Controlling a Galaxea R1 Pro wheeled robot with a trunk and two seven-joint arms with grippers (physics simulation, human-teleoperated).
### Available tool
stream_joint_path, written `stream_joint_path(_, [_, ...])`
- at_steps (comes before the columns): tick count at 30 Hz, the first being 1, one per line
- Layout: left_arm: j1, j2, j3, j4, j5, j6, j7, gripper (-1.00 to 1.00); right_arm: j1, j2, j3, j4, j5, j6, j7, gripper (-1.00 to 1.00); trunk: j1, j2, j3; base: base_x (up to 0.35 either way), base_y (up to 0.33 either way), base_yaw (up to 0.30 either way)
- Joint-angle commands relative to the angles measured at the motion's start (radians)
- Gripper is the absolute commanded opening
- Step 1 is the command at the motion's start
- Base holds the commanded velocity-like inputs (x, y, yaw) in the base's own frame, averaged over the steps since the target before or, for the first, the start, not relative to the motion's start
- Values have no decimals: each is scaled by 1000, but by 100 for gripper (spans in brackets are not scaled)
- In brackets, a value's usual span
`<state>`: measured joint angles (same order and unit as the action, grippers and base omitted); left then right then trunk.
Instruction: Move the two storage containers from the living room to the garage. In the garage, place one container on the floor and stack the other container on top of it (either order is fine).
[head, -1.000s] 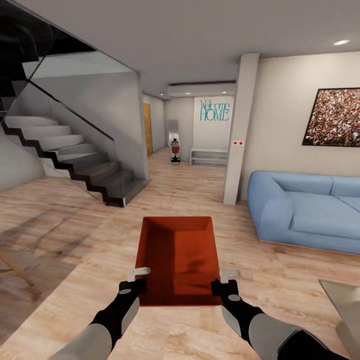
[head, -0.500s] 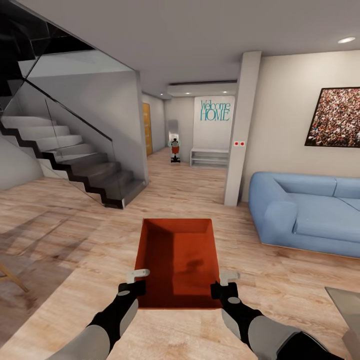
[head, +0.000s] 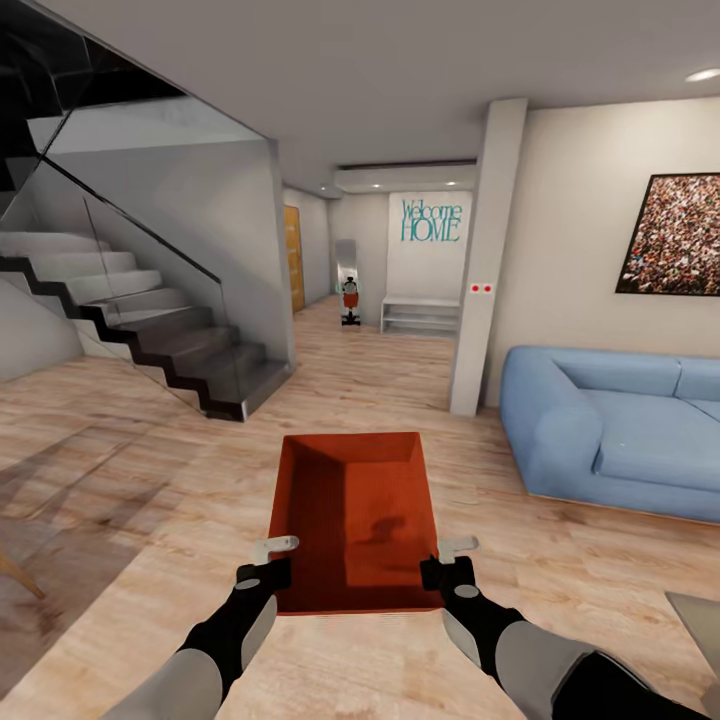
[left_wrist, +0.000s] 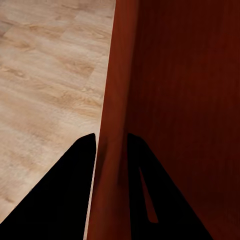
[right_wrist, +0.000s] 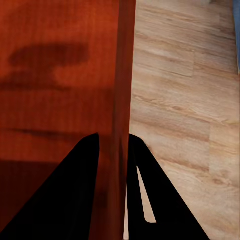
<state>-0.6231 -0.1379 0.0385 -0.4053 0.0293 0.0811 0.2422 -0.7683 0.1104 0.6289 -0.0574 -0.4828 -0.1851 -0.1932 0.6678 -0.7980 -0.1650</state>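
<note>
One orange-red open-top storage container (head: 355, 520) hangs level in front of me above the living room's light wood planks. My left gripper (head: 268, 568) is shut on its left side wall near the close end, and my right gripper (head: 447, 568) is shut on the right side wall opposite. In the left wrist view the left gripper (left_wrist: 112, 142) straddles the thin wall (left_wrist: 117, 75), one finger inside and one outside. In the right wrist view the right gripper (right_wrist: 114, 140) pinches the other wall (right_wrist: 125, 60) the same way. The container is empty. The garage is out of view.
A dark staircase with a glass rail (head: 150, 330) rises at the left. A white pillar (head: 485, 260) and a blue sofa (head: 610, 430) stand at the right. Between them a hallway runs ahead to a white shelf (head: 420, 315). A grey table corner (head: 700, 620) shows at the lower right.
The whole view has shifted slightly as the camera moved: stairs slid left and the sofa looks a little nearer. Both grippers keep the same hold on the container.
</note>
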Motion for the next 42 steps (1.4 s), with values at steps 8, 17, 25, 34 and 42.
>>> stream_joint_path(8, [0, 2, 15, 2, -9, 6, 3, -100, -2, -1, 47, -2, -47, -10, -4, -100, 1, -1, -1, 321, 0, 0])
stream_joint_path(17, [0, 17, -29, 2, 89, 6, 14, -100, -2, 0, -109, -2, 85, -12, -3, -100, 1, -1, -1, 322, 0, 0])
stream_joint_path(25, [0, 17, -29, 2, 90, 6, 14, -100, -2, 0, -109, -2, 85, -10, -3, -100, 1, -1, -1, 322, 0, 0])
stream_joint_path(34, [0, 17, -28, 2, 90, 7, 14, -100, -2, 0, -109, -2, 85, -10, -3, -100, 1, -1, -1, 322, 0, 0])
stream_joint_path(42, [0, 17, -28, 2, 90, 7, 14, -100, -2, 0, -109, -1, 85, -10, -4, -100, 1, -1, -1, 322, 0, 0])
